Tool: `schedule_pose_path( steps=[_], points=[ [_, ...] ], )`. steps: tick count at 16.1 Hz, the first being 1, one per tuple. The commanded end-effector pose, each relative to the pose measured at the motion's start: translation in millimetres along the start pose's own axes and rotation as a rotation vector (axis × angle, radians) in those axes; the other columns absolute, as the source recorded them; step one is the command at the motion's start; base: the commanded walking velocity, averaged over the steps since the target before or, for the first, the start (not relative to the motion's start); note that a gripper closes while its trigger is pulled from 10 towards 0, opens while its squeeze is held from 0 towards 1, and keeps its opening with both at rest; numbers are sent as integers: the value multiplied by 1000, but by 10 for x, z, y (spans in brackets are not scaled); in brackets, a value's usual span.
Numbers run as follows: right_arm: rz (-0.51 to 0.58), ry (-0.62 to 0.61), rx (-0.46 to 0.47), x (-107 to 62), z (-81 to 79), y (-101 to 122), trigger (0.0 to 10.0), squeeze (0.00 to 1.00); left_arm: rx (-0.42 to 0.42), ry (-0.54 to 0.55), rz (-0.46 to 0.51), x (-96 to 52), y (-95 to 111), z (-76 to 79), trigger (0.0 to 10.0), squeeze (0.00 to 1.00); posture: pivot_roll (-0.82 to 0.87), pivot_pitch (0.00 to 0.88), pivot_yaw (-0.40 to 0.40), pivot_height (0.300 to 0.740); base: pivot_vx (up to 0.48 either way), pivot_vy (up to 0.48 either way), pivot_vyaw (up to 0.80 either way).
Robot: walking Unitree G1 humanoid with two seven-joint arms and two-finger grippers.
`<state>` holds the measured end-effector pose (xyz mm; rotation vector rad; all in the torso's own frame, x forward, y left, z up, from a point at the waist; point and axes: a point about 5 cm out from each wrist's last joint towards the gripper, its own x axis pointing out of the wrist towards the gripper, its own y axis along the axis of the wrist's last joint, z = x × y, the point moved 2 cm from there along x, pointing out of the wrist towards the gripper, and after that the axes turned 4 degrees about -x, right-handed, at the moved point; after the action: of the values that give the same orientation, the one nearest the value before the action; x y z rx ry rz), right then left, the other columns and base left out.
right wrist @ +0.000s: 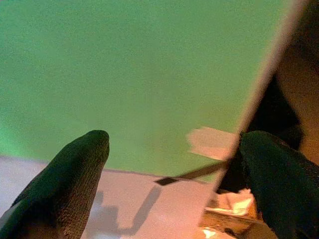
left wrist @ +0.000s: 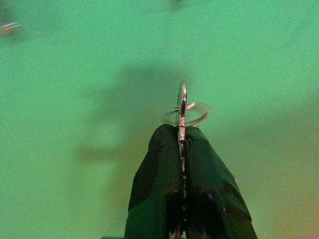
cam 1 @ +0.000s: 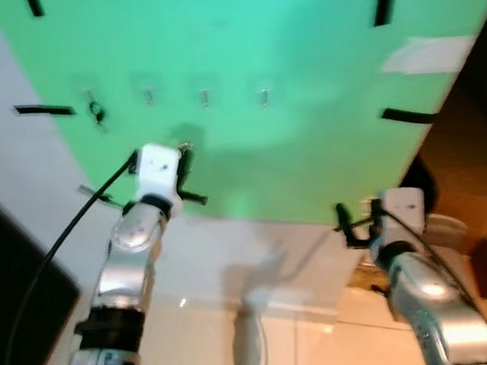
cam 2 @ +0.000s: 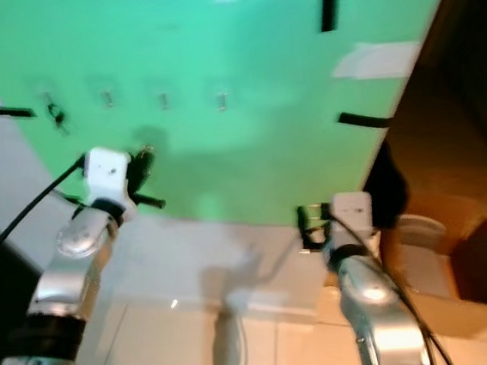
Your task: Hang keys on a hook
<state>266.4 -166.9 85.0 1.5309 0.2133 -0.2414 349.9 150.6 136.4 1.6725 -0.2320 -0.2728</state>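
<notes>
- Green board [cam 1: 304,99]: four small hooks in one row. The leftmost hook [cam 1: 95,109] carries a dark item; the other three hooks [cam 1: 204,95] are bare.
- Left gripper [left wrist: 182,137]: raised at the board's left part, below the row, fingers pressed together, pinching one key ring [left wrist: 183,110]. Count of keys cannot be told.
- Right gripper [right wrist: 174,159]: low, near the board's lower right edge, fingers spread, holding nothing.
- One cardboard box [cam 2: 458,257] at far right.

Green board [cam 1: 304,99] on white wall [cam 1: 9,76]; pale tiled floor [cam 1: 310,340].
</notes>
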Motion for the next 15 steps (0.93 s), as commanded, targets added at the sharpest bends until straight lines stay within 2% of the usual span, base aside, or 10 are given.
schedule_pose_path(
  steps=[1,3,4,5,8,11,15],
  points=[
    [16,28,8,-1,-77,45,10000,1000,-30,6,-48,-78,-80,-104,10000,0,-50,0,8,740,0,0,-800],
    [10,26,15,1,-79,36,10000,1000,-2,24,-49,-142,-116,-127,10000,0,-49,0,9,740,0,0,-681],
    [23,3,9,2,-66,50,10000,1000,34,-20,-75,-231,-189,-44,10000,0,-49,0,13,740,0,0,0],
    [36,-15,2,3,-48,71,10000,0,47,-39,-92,-263,-220,-4,10000,0,-49,0,13,740,0,0,0],
    [69,-37,39,24,-22,139,10000,0,73,-48,-117,-273,-236,5,10000,0,-44,0,17,740,0,0,0],
    [100,-34,61,40,-50,196,10000,0,56,-6,-91,-174,-149,-54,10000,0,-31,0,8,740,0,0,0],
    [98,-30,40,62,-47,190,10000,0,76,-19,-57,-2,-7,-130,10000,0,-34,0,3,740,0,0,0]
  ],
)
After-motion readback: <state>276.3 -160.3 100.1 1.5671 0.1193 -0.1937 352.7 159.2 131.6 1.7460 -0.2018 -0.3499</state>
